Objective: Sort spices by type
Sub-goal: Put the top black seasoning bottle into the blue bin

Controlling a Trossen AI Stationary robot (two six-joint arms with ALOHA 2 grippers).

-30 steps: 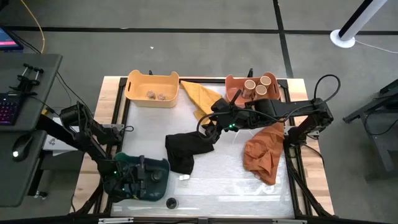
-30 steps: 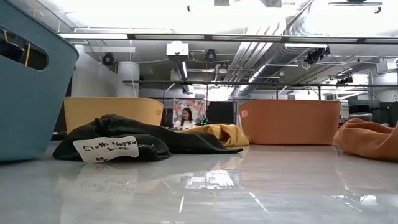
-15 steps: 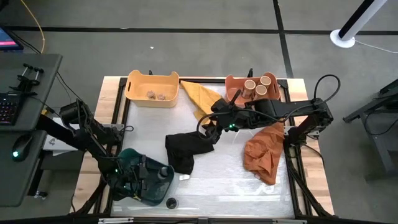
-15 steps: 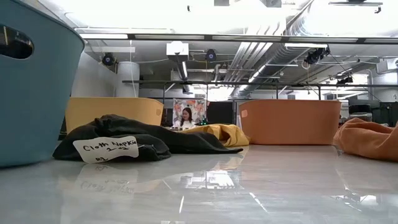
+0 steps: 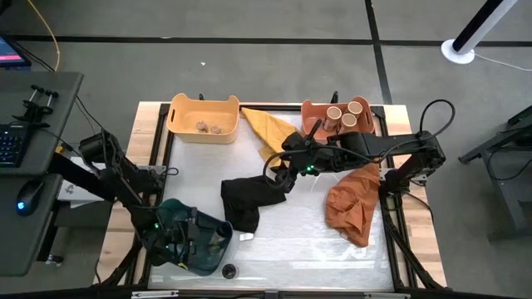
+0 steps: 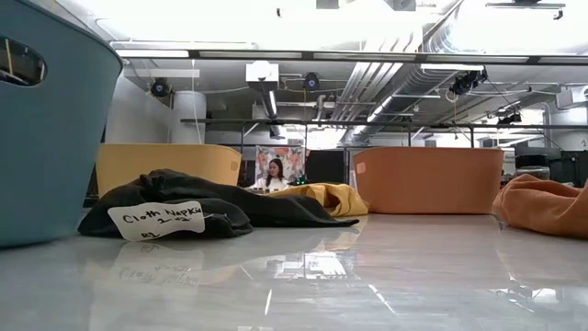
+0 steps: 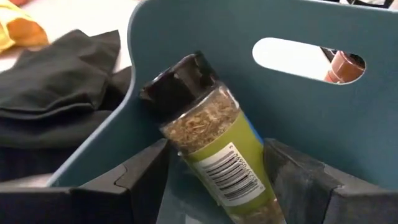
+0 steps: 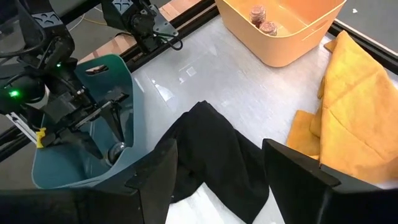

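The blue bin (image 5: 195,242) stands tilted at the table's near left. My left gripper (image 7: 214,155) reaches into it, open. A dark-lidded spice jar (image 7: 214,143) with a green label lies between its fingers and leans lid-up against the bin's inner wall. My right gripper (image 8: 214,174) hangs open and empty above the black cloth (image 5: 249,199). The salmon bin (image 5: 316,112) holds three tan cylinders (image 5: 345,115). The yellow bin (image 5: 187,112) holds brown lumpy pieces (image 5: 208,127). Another dark-lidded jar (image 5: 229,271) sits at the near edge. My left gripper has a finger on either side of the jar's labelled body (image 7: 233,177). A narrow gap shows beside one finger (image 7: 146,177). I cannot tell whether the other finger (image 7: 292,177) touches the label, or whether the gripper touches the bin's wall.
A yellow cloth (image 5: 270,129) lies between the two far bins. An orange cloth (image 5: 353,203) is heaped at the right. The black cloth's white tag (image 6: 156,221) lies toward the near side. Bare table shows in the near middle (image 5: 299,245).
The blue bin has tipped and turned a little on the table around my left gripper inside it. In the low view its wall now stands a little farther right. My right arm has kept still.
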